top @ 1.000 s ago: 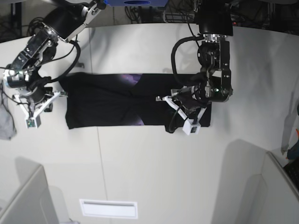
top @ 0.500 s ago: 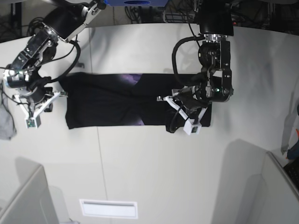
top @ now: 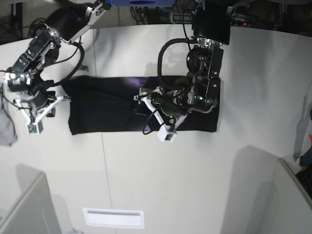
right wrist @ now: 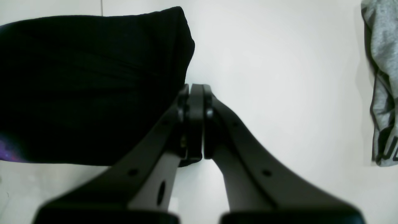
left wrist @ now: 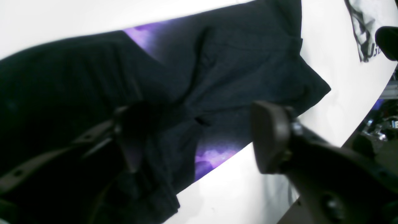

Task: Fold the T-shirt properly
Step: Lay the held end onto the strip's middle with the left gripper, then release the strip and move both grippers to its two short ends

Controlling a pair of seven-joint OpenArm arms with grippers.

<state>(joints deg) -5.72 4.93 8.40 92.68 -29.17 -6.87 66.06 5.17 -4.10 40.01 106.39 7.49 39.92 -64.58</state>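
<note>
One black T-shirt (top: 107,112) lies on one white table (top: 195,175). One small grey cloth (top: 6,127) sits at the table's nine o'clock edge. Two robot hands are in view: the left hand (top: 148,105) and the right hand (top: 57,100).

The T-shirt (top: 105,109) is black, plain over most of its spread. Patches of purple print show along folded edges: a bright violet wedge at the far edge and a mottled purple strip (left wrist: 211,157) at the near edge in the left wrist view. A thin purple sliver also shows at its lower left corner in the right wrist view. The table (top: 146,180) is off-white. At the right of the right wrist view hangs a heathered grey cloth (right wrist: 381,77) with dark seams.
</note>
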